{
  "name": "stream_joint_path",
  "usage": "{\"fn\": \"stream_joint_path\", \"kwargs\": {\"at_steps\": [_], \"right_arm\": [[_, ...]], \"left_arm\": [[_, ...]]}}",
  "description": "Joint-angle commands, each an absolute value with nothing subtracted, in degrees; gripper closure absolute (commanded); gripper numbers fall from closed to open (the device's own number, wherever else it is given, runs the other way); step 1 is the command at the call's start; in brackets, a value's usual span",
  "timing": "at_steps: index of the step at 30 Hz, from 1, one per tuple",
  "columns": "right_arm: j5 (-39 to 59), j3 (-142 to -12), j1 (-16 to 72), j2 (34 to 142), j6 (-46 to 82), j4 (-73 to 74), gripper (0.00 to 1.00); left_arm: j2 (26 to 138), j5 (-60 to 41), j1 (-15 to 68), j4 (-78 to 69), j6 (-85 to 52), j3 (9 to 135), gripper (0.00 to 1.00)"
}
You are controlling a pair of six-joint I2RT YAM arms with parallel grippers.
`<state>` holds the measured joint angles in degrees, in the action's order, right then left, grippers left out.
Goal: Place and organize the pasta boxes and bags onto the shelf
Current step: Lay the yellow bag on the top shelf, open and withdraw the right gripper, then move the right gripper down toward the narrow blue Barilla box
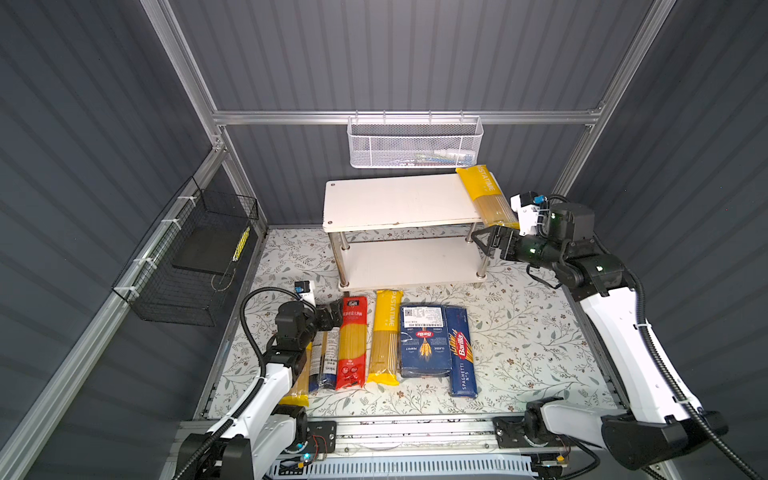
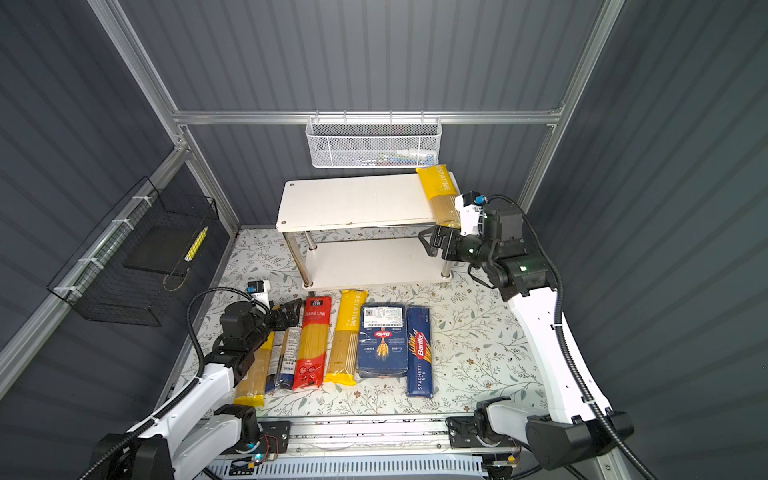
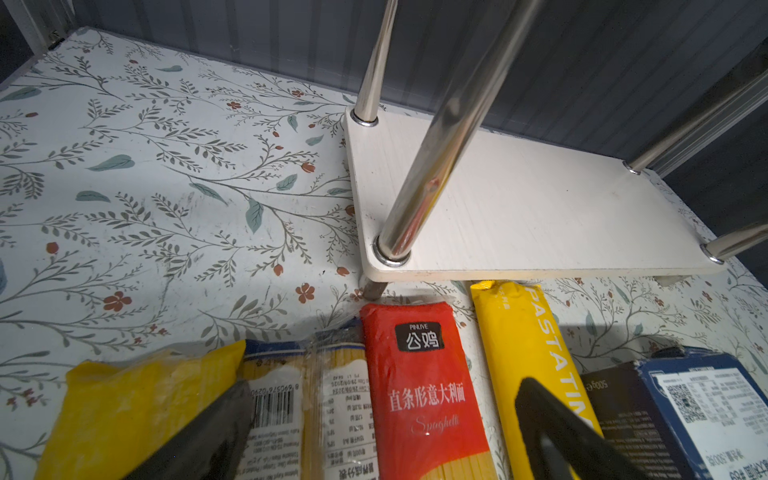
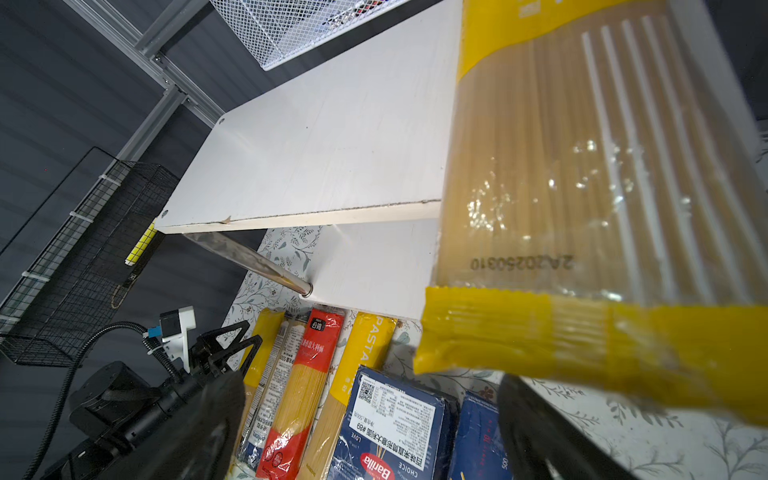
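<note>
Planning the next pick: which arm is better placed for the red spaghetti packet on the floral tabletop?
Left, probably. The left end effector hovers open beside the red plastic spaghetti packet; the right end effector is up by the white two-tier shelf, farther away.

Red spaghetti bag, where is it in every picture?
In a top view: red bag on the table, before the shelf.
In a top view: the same spot.
Left wrist view: close up, beside the table's PASTATIME bag.
Right wrist view: beside that bag too.
Shared landmark: that PASTATIME bag.
</note>
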<state>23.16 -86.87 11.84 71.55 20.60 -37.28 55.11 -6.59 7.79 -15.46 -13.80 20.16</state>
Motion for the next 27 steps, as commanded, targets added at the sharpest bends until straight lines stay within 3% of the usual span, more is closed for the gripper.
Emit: {"fn": "stream_joint_path", "kwargs": {"at_steps": [1,27], "right_arm": [[23.7,-89.3,12.2,72.4,19.3,-36.5,0.05],[22.7,-92.8,12.4,76.9,17.2,-39.0,0.02]], "left_arm": [[54.3,-6.2,7.6,-15.3,-14.4,19.5,0.00],[54.0,-6.1,7.6,-15.3,-14.3,19.3,0.00]]}}
